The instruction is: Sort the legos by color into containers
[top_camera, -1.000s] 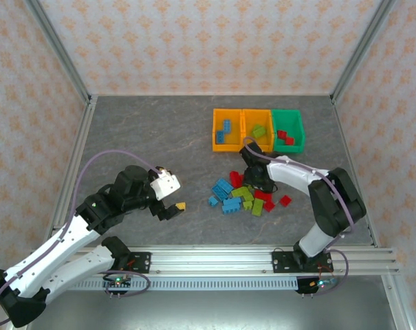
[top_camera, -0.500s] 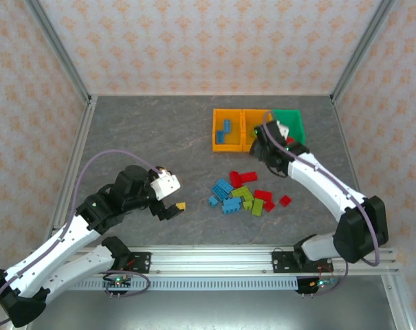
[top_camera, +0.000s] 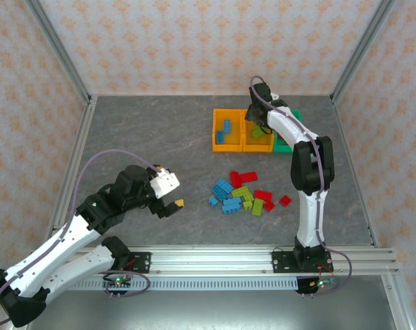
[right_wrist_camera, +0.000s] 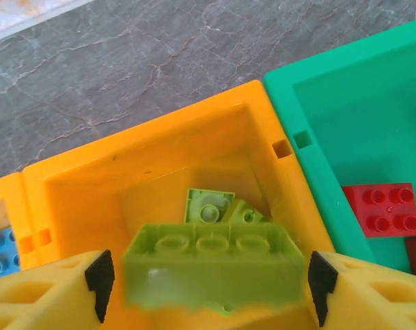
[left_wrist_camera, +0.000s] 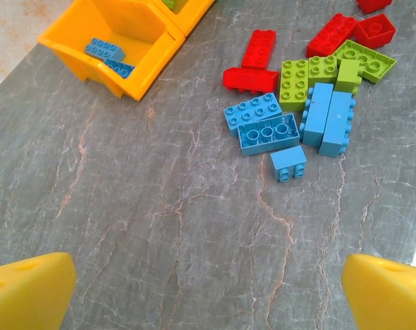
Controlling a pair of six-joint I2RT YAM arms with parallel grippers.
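A lime green lego (right_wrist_camera: 214, 265) hangs blurred between my right gripper's (right_wrist_camera: 209, 285) pads, with a thin gap on each side; the gripper is open above the middle orange container (right_wrist_camera: 159, 137), where two lime bricks (right_wrist_camera: 209, 205) lie. In the top view that gripper (top_camera: 257, 128) is over the same bin (top_camera: 260, 143). The green container (right_wrist_camera: 345, 69) holds a red brick (right_wrist_camera: 383, 206). The left orange container (left_wrist_camera: 159, 69) holds blue bricks (left_wrist_camera: 108, 49). Loose legos (top_camera: 242, 192) lie mid-table. My left gripper (top_camera: 174, 204) is open and empty, left of the pile.
In the left wrist view the pile has blue bricks (left_wrist_camera: 269, 130), red bricks (left_wrist_camera: 259, 62) and lime bricks (left_wrist_camera: 307, 75), with bare grey table (left_wrist_camera: 159, 227) between them and my left gripper (left_wrist_camera: 208, 295). The right arm (top_camera: 307, 158) stretches over the green bin (top_camera: 296, 115).
The right arm swung from the pile back to the middle orange bin, carrying the lime brick, which now looks loose. The left arm has stayed put.
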